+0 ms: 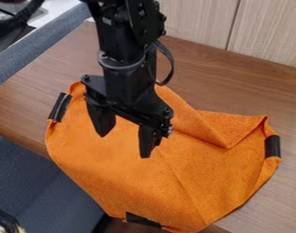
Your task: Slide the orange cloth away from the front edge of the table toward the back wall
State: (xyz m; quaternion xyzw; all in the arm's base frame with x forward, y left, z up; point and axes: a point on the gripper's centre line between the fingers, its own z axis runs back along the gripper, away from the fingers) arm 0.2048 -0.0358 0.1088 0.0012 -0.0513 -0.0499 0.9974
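Tabletop: brown wood (235,82), running under the orange cloth (113,168) and out past its upper and right sides.
Padded surface: blue-grey (28,173), to the lower left of the orange cloth, whose lower-left part reaches out past the tabletop's edge.
Wood panels: pale and upright (265,27), beyond the orange cloth's far side.
Orange cloth: spread out unevenly beneath the gripper, fairly smooth at left, creased toward the right.
Robot arm: black (119,50), coming down from the top over the orange cloth's upper part.
Gripper: open and empty (124,146), its two fingers parted and pointing down over the orange cloth's upper-left middle; whether the tips touch the fabric, I cannot tell.
Fold: a doubled-over flap (226,127) at the orange cloth's upper right.
Black strips: one on the orange cloth's left edge (59,107), one on its right (272,146), one at its bottom (142,220).
Cloth handling: seemingly at an ungrasped stage; a firm hold would call for fabric gathered between the fingers, as flat cloth could slip out.
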